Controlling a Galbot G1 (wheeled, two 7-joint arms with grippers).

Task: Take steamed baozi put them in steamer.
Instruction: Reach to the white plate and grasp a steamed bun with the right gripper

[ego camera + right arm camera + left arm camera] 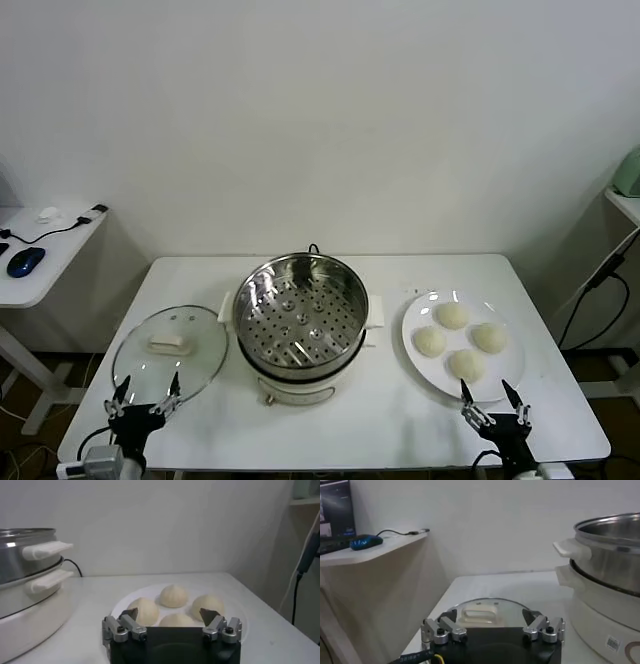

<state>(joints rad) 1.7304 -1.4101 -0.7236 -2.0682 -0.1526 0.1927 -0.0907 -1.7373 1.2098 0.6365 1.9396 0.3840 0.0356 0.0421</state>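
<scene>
- Right gripper [496, 404] sits at the lower right of the head view, just below the near rim of the white plate [416, 352], its fingers spread apart and holding nothing.
- Left gripper [144, 395] waits at the lower left of the head view, beside the near edge of the glass lid [135, 362], also spread apart and empty.
- Four steamed baozi [466, 364] lie on the plate in a loose diamond; none has reached the steamer [300, 324] yet, so the task looks to be at its very start.
- To do the first pick well, the right gripper should probably take the nearest bun, the one closest to it in the right wrist view [176, 620], coming down with the fingers either side of the dome and closing gently, since soft dough would likely dent or slip.
- A lift clear of the steamer's rim before moving toward centre frame would avoid knocking the white side handle [374, 320].
- Inside the steamer the perforated tray [298, 322] is bare, with room for all four buns.
- Lid lies flat on the table [380, 420], apart from the pot, so the opening is unobstructed.
</scene>
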